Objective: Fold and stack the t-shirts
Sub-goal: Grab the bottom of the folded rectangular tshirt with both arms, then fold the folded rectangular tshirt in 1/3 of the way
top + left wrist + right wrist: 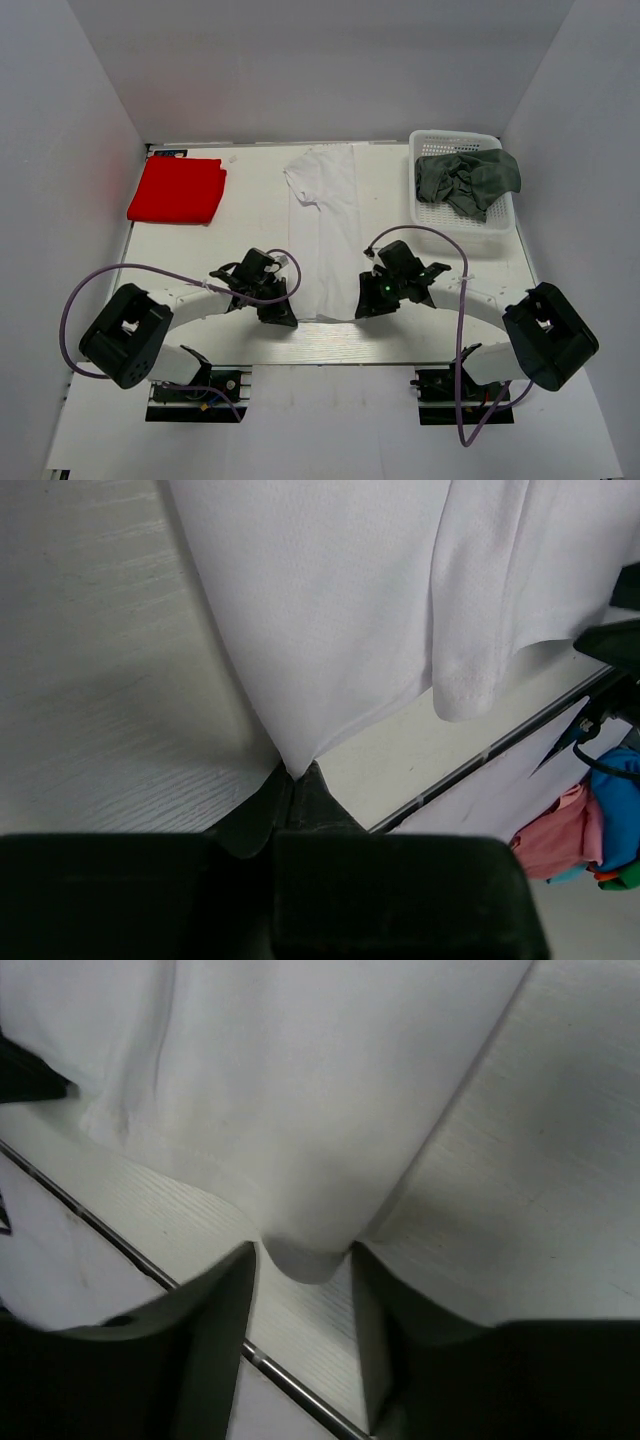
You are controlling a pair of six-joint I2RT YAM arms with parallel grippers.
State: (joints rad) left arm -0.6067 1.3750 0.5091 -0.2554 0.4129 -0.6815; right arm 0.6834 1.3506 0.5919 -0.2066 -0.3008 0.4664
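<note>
From above, both arms bend low and inward, left pincer (280, 312) and right pincer (368, 303) at the near hem corners of the white t-shirt (325, 225) (spread lengthwise mid-surface (250, 215)). Left wrist: the fingers (262, 815) are pinched tight on one hem corner. Right wrist: the fingers (215, 1310) stand partly open, straddling the other corner unclamped.

The first t-shirt (325, 235) lies along the middle of the bench (250, 215); the second t-shirt (177, 190) lies at far left, the third t-shirt (468, 180) in the basket (455, 232) at far right.
</note>
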